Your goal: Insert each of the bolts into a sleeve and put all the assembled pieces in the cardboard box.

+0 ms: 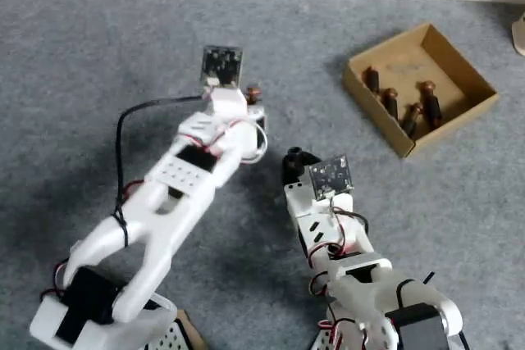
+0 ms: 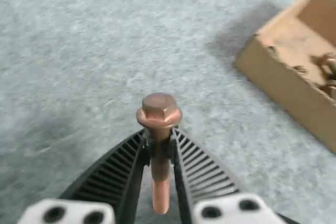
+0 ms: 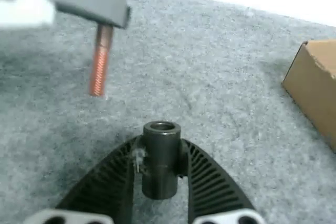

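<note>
The counter (image 1: 98,55) is covered in a grey, felt-like nap. The left arm (image 1: 172,190), white plastic with red and black wiring, stretches toward the middle of the counter. The left jaws, black, ribbed and tapering to narrow tips, are closed tight on a copper-coloured bolt (image 2: 160,150) just below its flanged hexagonal head. The head stands clear of the tips and the shank runs back between them. In the right wrist view the lower shank shows fine threading and a blunt end that points down toward the nap.

The right arm (image 1: 332,231) lies closer to the near edge. The right jaws are clamped on a sleeve (image 3: 160,158) — a short, dark, smooth cylinder with an open bore at its top, upright between the tips. Bolt and sleeve are near each other but apart, with the bolt on the sleeve's far-left side.

Toward the far right corner sits the cardboard box (image 1: 373,112) — shallow, square, raw brown with a roughly cut rim, set askew to the counter's edges. Four assembled pieces (image 1: 429,104) lie inside, dark sleeves with copper heads showing. A small circuit board (image 1: 221,63) rides on each wrist; its markings are too small to read.
</note>
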